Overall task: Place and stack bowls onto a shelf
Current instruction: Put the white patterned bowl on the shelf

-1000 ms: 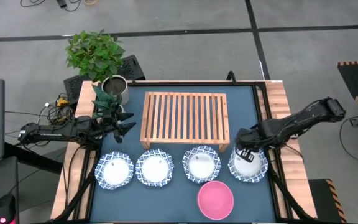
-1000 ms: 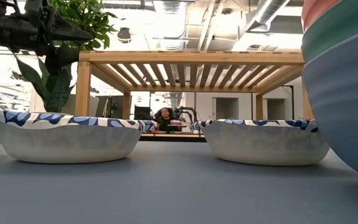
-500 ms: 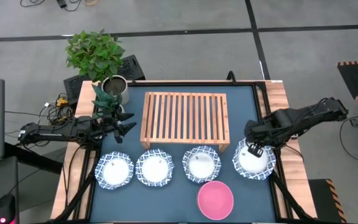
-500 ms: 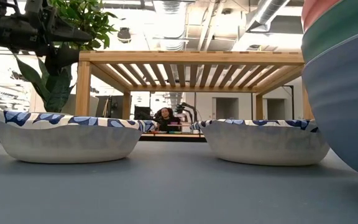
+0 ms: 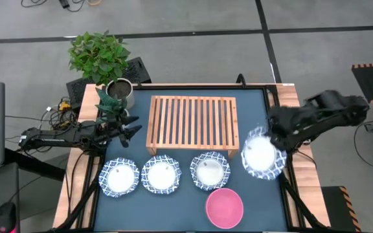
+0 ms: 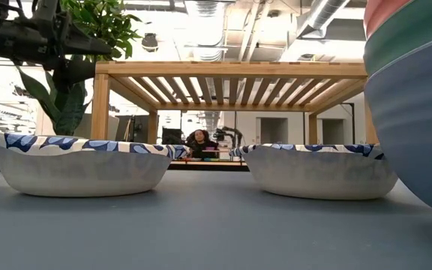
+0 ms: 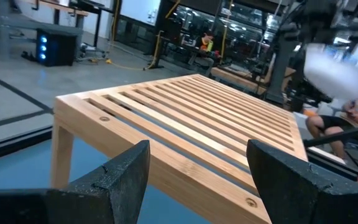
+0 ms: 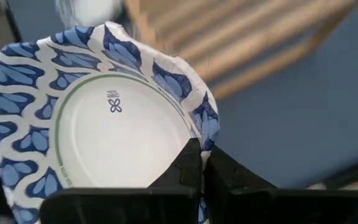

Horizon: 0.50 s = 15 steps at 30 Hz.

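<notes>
Patterned bowl lifted beside the shelf

The left pincer [image 5: 131,131] waits spread apart left of the shelf [image 5: 192,123]; the right pincer [image 8: 199,167] is clamped on the patterned bowl's [image 5: 261,156] rim, just right of it. That thin rim hold could slip.

the dark blue tabletop [image 5: 251,110] carried a light-wood slatted shelf [image 5: 192,121] at its middle, toward the far side, standing on short legs with nothing on its slats. nearer than the shelf, three white bowls with blue patterned rims sat in a row on the surface: one at the left [image 5: 119,177], one beside it [image 5: 160,174], one at the middle [image 5: 210,171]. a pink bowl [image 5: 224,208] sat nearest of all, just right of the third. a white plant pot [image 5: 119,92] stood at the far left corner.
</notes>
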Available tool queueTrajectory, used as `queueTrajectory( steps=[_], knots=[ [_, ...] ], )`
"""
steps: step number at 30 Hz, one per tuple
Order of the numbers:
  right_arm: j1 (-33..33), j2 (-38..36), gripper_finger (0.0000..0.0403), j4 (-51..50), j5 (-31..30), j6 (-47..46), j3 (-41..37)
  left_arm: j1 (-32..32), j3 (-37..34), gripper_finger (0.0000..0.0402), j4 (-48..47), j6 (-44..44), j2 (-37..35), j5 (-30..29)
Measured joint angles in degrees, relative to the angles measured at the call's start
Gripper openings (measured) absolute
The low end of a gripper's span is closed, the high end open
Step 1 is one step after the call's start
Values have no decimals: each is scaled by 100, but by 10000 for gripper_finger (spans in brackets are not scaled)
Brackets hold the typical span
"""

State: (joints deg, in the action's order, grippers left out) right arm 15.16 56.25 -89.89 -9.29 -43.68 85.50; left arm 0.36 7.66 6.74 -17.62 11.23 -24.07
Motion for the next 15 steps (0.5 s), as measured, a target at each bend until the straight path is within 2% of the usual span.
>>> queueTrajectory(
  steps=[3,6,10,15],
  knots=[
    [-189,95,24,-7,-796,267,633,0,0,253,3,1,0,-96],
    [-577,286,24,20,-1175,645,1167,0,0,253,4,3,1,-138],
    [-1415,654,24,32,-1037,1330,1821,0,0,253,4,2,-1,-145],
    [-2670,1366,24,40,-278,2341,2494,0,0,253,4,1,-1,-147]
  ],
)
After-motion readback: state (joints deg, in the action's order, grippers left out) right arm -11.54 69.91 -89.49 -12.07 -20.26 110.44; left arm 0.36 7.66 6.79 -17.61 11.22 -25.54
